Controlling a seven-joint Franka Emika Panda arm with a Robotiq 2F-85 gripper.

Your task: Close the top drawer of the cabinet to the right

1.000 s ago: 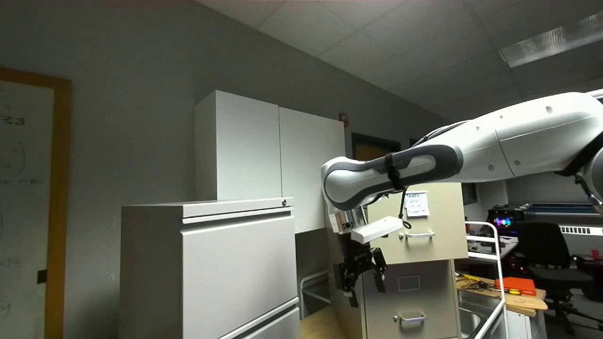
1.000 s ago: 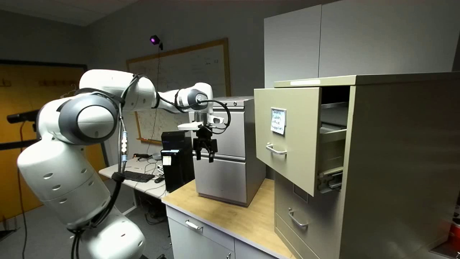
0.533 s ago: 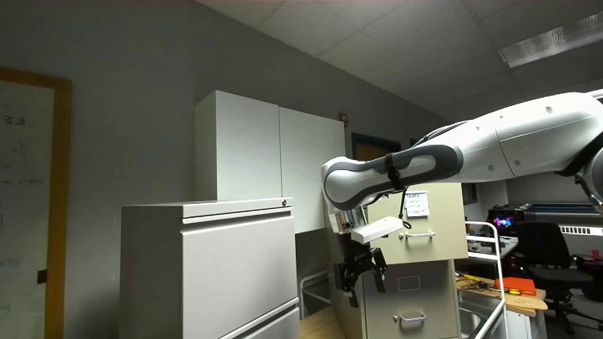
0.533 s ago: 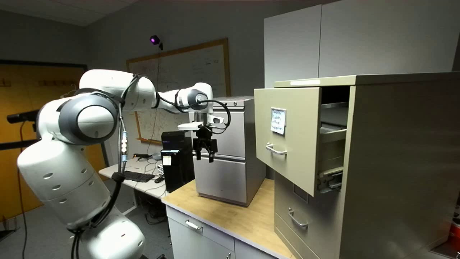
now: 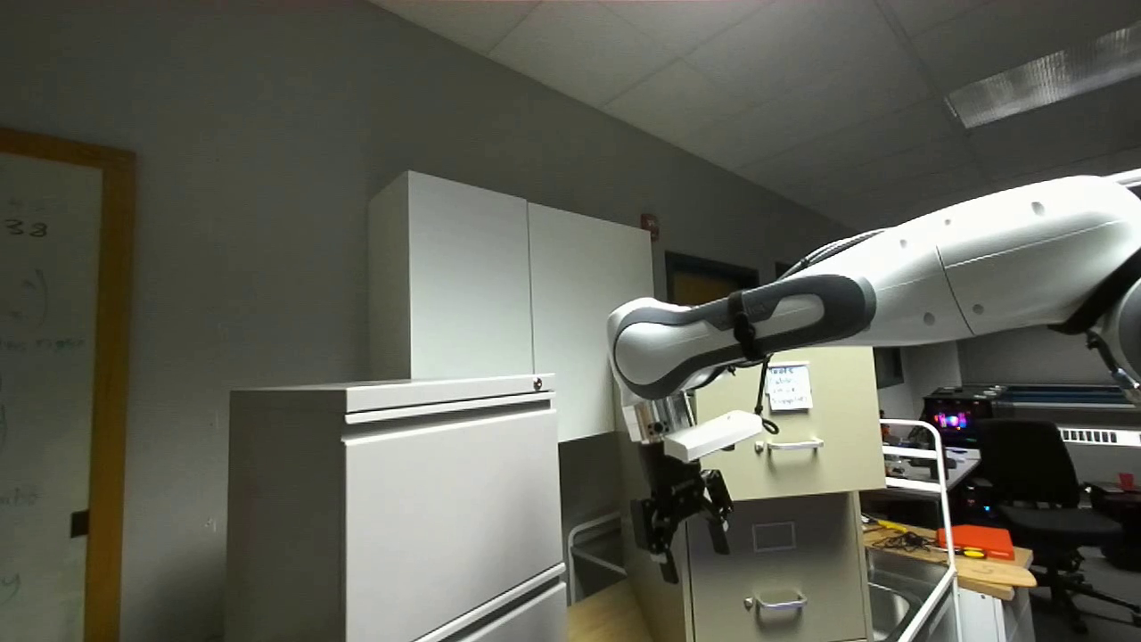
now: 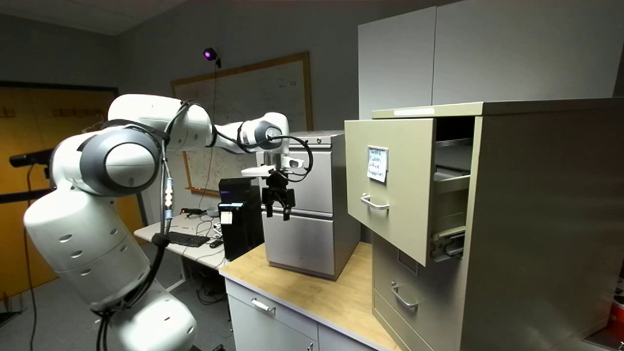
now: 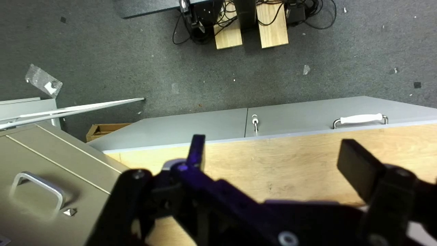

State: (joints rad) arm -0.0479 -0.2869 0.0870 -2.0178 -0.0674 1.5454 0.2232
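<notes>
The top drawer (image 6: 399, 195) is beige, with a paper label and a metal handle (image 6: 375, 201). It stands pulled out of the tan cabinet (image 6: 536, 219), its inside showing through the side gap. In an exterior view the drawer front (image 5: 842, 401) is partly behind my arm. My gripper (image 6: 278, 214) is open and empty, pointing down, apart from the drawer and left of it in both exterior views (image 5: 693, 555). In the wrist view the open fingers (image 7: 273, 153) have only counter below them. A lower cabinet drawer with a handle (image 7: 37, 218) shows at the lower left there.
A light-grey cabinet (image 6: 300, 243) stands on the wooden counter (image 6: 312, 297), behind my gripper. A white wall cupboard (image 5: 468, 276) hangs behind. A white rail (image 5: 940, 499) and a sink (image 5: 891, 611) are beyond the tan cabinet. A desk (image 6: 180, 226) stands farther left.
</notes>
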